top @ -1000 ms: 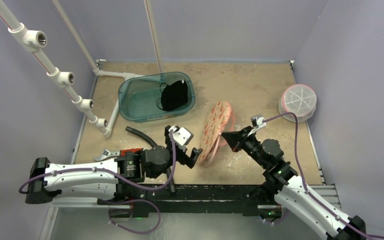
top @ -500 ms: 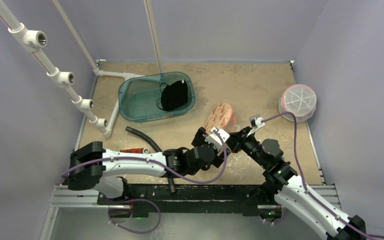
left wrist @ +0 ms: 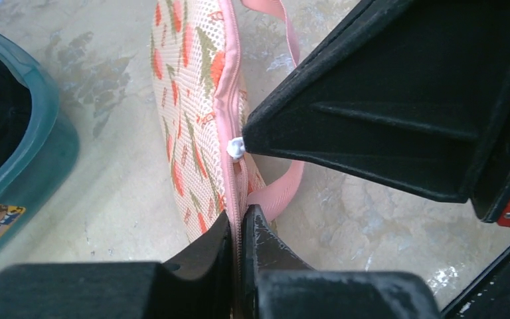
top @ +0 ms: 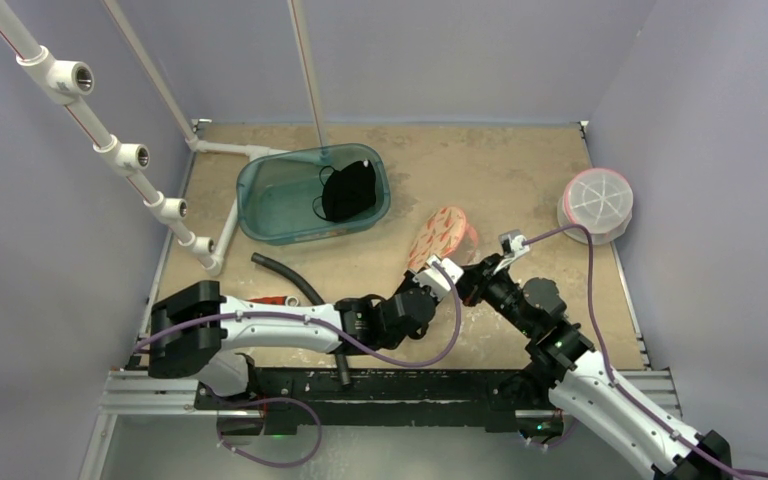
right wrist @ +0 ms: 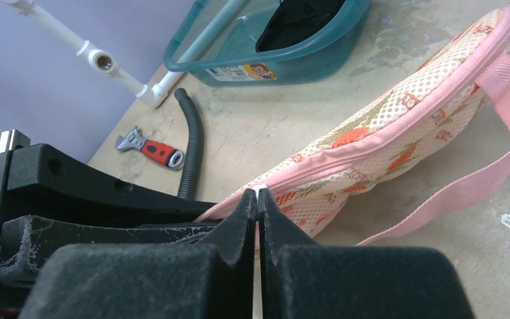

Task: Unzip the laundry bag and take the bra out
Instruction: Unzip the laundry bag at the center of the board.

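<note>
The laundry bag (top: 438,234), pink mesh with an orange and green print, lies mid-table with its zip closed. In the left wrist view my left gripper (left wrist: 242,220) is shut on the bag's pink zip edge (left wrist: 229,100) at its near end. Just beyond it sits the white zip pull (left wrist: 236,147). My right gripper (right wrist: 257,195) is shut on that pull, its fingers (left wrist: 372,113) filling the right of the left wrist view. In the top view both grippers meet at the bag's near end, left gripper (top: 446,272) beside right gripper (top: 464,279). The bra is hidden.
A teal bin (top: 260,195) at the back left holds a black garment (top: 348,190). A black hose (top: 285,275) runs under my left arm, and a red-handled wrench (top: 270,300) lies just behind that arm. A white pipe rack (top: 210,250) stands at the left, a round white mesh container (top: 595,203) at the right.
My left arm swung right from beside the bag, where it stood open, and shut on the zip edge. The bag dropped lower and flatter. The right gripper kept its hold.
</note>
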{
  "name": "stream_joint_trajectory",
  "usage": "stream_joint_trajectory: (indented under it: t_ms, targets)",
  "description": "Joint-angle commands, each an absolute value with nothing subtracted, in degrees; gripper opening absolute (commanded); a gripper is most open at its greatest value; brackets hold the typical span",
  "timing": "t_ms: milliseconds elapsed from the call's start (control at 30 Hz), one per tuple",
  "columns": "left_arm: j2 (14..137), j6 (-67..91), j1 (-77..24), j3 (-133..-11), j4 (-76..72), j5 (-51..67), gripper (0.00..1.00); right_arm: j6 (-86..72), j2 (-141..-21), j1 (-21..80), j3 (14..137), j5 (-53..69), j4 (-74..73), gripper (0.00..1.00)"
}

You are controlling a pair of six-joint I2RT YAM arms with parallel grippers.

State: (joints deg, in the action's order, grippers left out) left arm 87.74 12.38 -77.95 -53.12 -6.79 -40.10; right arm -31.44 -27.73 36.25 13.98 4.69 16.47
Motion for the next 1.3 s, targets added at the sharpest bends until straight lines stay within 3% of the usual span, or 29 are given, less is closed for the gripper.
stream_joint_trajectory:
  t_ms: [0, 400, 1267]
  targets:
    - [86.7, 8.5, -77.6, -51.9, -9.3, -40.4, 0.00, -31.5, -27.8, 36.1, 13.6, 5.2, 18.8, 0.00]
    - [76.8, 2.4, -77.7, -44.1, -5.2, -36.0, 0.00, -34.5, -33.7, 36.1, 11.9, -3.5, 20.9, 0.00]
    - [63.1, 6.7, -77.8, -35.8, -0.1, -36.5, 0.00, -42.8, -29.3, 36.2, 13.3, -26.9, 9.2, 0.00]
